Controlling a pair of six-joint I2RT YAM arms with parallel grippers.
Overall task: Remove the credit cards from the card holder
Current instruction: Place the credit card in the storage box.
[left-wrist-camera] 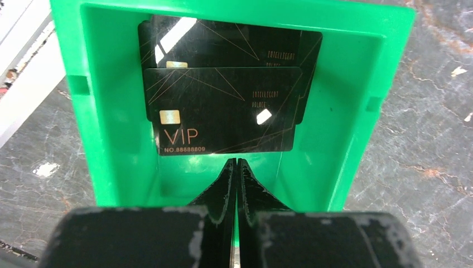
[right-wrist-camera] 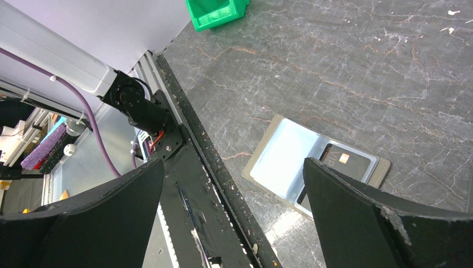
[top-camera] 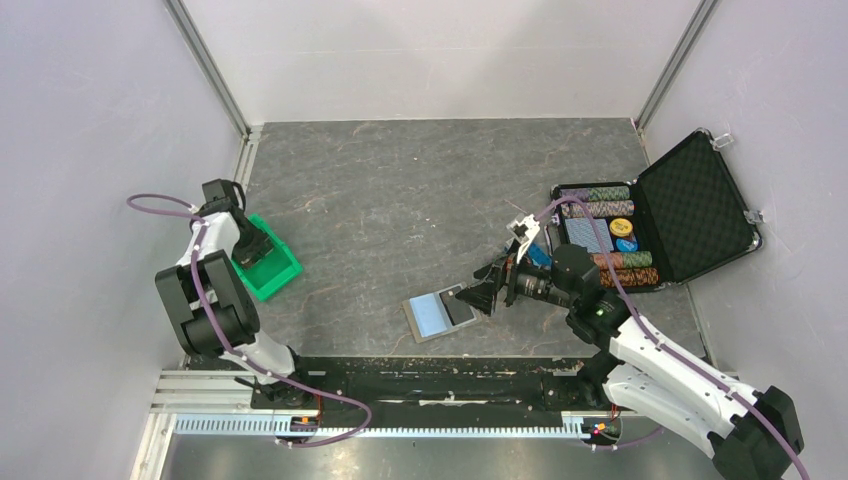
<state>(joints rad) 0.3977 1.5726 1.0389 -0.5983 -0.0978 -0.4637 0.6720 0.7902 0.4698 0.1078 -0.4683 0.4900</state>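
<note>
The card holder (top-camera: 428, 318) lies open on the table near the front edge, its pale-blue inside up. One black credit card (top-camera: 460, 308) sits in its right half; it also shows in the right wrist view (right-wrist-camera: 348, 162) inside the card holder (right-wrist-camera: 284, 156). My right gripper (top-camera: 482, 295) is open and empty, just right of the holder, its fingers (right-wrist-camera: 357, 223) wide apart. Other black VIP credit cards (left-wrist-camera: 223, 111) lie stacked in the green bin (left-wrist-camera: 111, 139). My left gripper (left-wrist-camera: 235, 163) is shut and empty just above the bin, near the cards' front edge.
The green bin (top-camera: 268, 262) stands at the left by the wall. An open black poker-chip case (top-camera: 690, 205) with chips and a blue deck stands at the right. The black front rail (right-wrist-camera: 189, 184) runs along the table's near edge, close to the holder.
</note>
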